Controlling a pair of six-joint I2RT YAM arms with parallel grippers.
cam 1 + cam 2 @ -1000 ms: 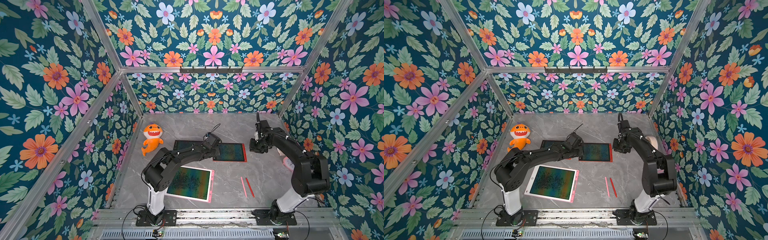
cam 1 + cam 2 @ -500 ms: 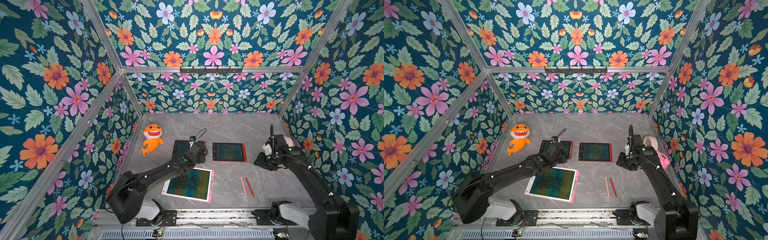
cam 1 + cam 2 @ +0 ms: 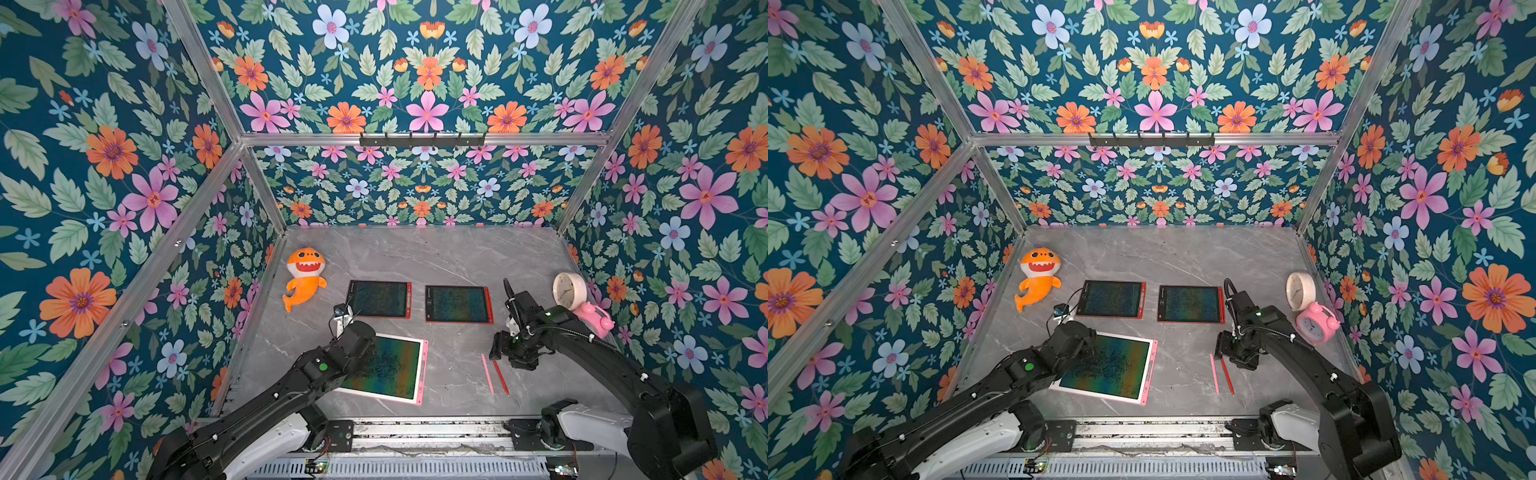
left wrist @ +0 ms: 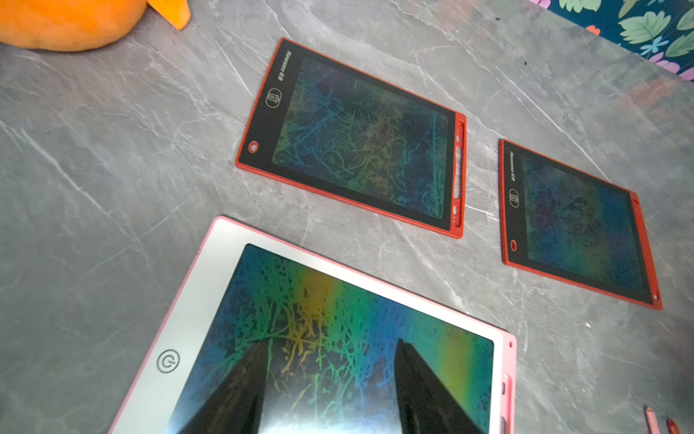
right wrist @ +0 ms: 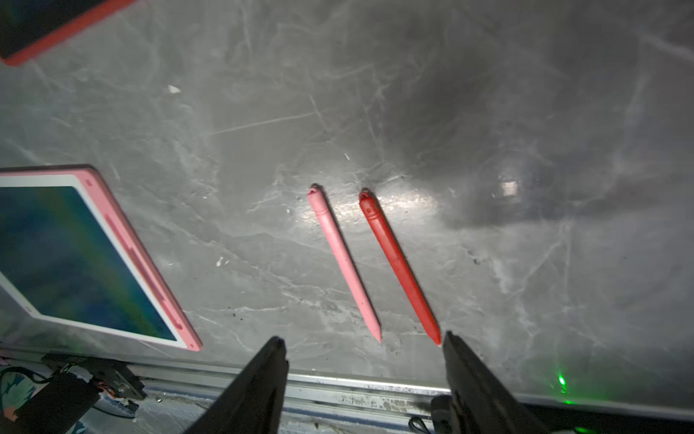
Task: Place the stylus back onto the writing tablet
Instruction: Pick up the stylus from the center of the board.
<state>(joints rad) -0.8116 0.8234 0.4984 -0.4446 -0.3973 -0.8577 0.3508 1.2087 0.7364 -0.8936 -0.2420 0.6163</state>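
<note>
- The pink stylus (image 5: 343,259) and red stylus (image 5: 398,263) lie side by side on the grey table (image 3: 436,257), near the pink tablet (image 3: 390,365).
- The right gripper (image 5: 362,336) hovers over their tips, jaws wide, empty.
- The left gripper (image 4: 332,342), jaws apart and empty, hangs above the pink tablet.
- Beyond lie a red tablet (image 3: 379,299) and a second red tablet (image 3: 458,304).

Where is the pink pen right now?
In a top view, the slim pink plastic stylus lies on the grey marble-look table on the robot's right, between the pink-framed writing tablet and the slim red plastic stylus.

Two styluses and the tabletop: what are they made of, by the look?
Pink stylus and red stylus: probably moulded plastic, matte, uniform colour, moulded rings. Tabletop: grey veined, marble-look stone or laminate, semi-gloss; glare shows beside the styluses.
</note>
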